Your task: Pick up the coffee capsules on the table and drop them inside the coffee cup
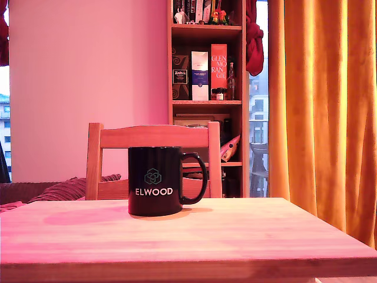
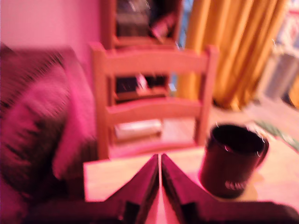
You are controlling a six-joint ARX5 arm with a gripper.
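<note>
The glossy black coffee cup (image 1: 155, 180) with white "ELWOOD" lettering stands upright on the light wooden table (image 1: 235, 236), its handle toward the exterior view's right. The wrist view, which is blurred, shows the cup (image 2: 232, 159) from above, with a dark inside. My gripper (image 2: 160, 158) hangs over the table (image 2: 105, 175) a short way beside the cup and apart from it. Its two dark fingers (image 2: 142, 186) meet at the tips with nothing visible between them. The arm does not appear in the exterior view. No coffee capsule shows in either view.
A wooden chair (image 1: 153, 137) with a slatted back stands right behind the table, also seen as the chair (image 2: 154, 60) in the wrist view. A bookshelf (image 1: 206, 59), orange curtains (image 1: 330, 106) and a striped cushion (image 1: 65, 188) lie further back.
</note>
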